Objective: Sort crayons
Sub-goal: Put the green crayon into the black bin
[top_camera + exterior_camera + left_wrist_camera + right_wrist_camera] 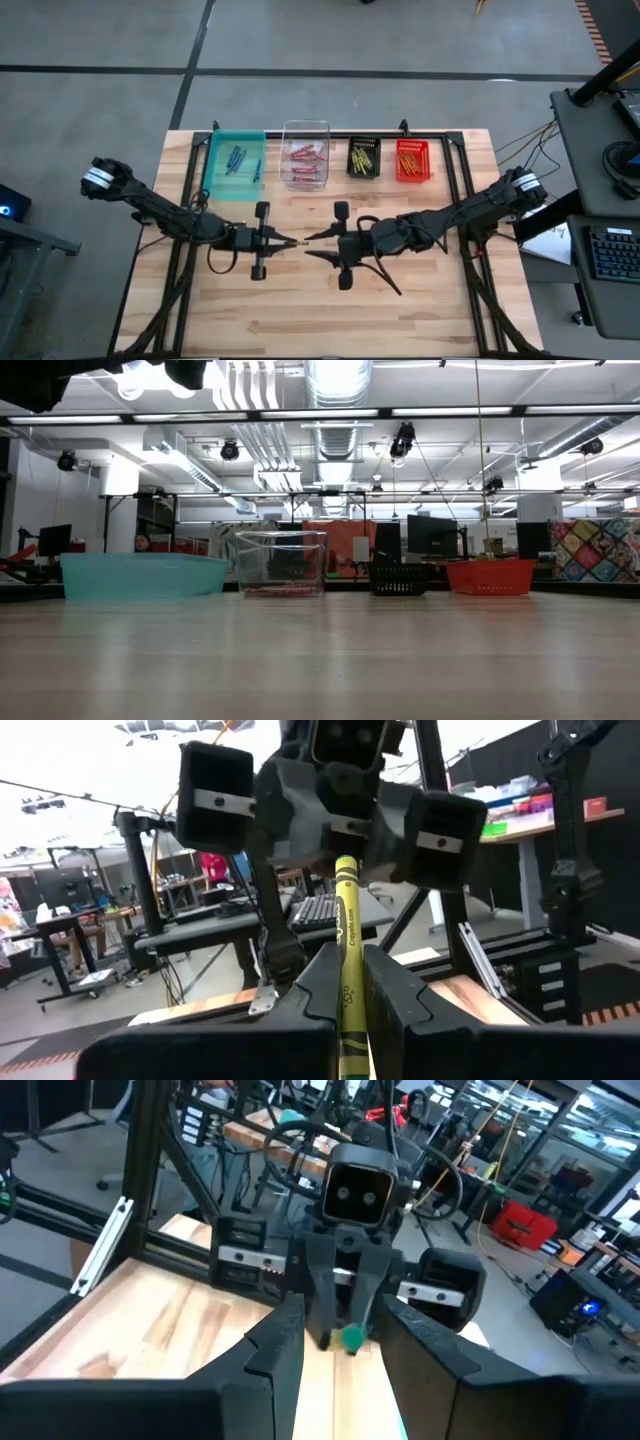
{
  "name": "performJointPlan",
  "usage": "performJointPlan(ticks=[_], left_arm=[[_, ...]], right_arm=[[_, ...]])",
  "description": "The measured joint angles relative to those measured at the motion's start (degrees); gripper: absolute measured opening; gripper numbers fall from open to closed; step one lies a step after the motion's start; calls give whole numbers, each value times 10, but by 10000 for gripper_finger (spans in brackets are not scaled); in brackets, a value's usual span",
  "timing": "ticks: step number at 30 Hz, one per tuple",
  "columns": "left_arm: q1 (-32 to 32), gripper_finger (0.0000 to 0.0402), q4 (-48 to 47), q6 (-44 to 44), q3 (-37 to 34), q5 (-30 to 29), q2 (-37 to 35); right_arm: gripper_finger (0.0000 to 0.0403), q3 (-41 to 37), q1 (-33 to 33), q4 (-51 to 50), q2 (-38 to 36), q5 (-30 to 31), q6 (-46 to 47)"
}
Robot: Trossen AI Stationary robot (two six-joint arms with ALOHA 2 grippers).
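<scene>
My left gripper [345, 982] is clamped shut on a yellow-green crayon [346, 935], label reading along its length, tip pointing at the right arm. In the high view the left gripper [285, 242] sits mid-table, nose to nose with my right gripper [318, 234]. The right gripper [338, 1342] has its fingers part open either side of the crayon end [353, 1340], not gripping anything as far as I can see. It reads to me as a handover between the arms, with the left arm holding.

To do this well I'd keep the two grippers lined up on the crayon's axis, and not let go with one side until the other has firm contact on the stick. It's thin and would drop straight to the table [420, 310].

Sorted crayons lie in the far row: blue ones in the teal bin [236, 163], pink-red in the clear bin [305, 155], yellow in the black bin [364, 158], orange in the red bin [412, 160].

Hard to tell: the crayon is barely a sliver from above. The low view shows the bins only, no grippers. I see no loose crayons on the table.
</scene>
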Motion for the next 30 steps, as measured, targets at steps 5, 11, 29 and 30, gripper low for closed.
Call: performJointPlan(ticks=[5,11,29,30], left_arm=[[0,0,5,-6,0,0,5],[0,0,26,-6,0,0,6],[0,0,29,-1,9,0,15],[0,0,29,-1,9,0,16]], right_arm=[[123,0,-3,1,-5,-1,1],[123,0,-9,-2,4,-1,1],[70,0,-23,36,23,-6,-15],[59,0,-23,36,23,-7,-15]])
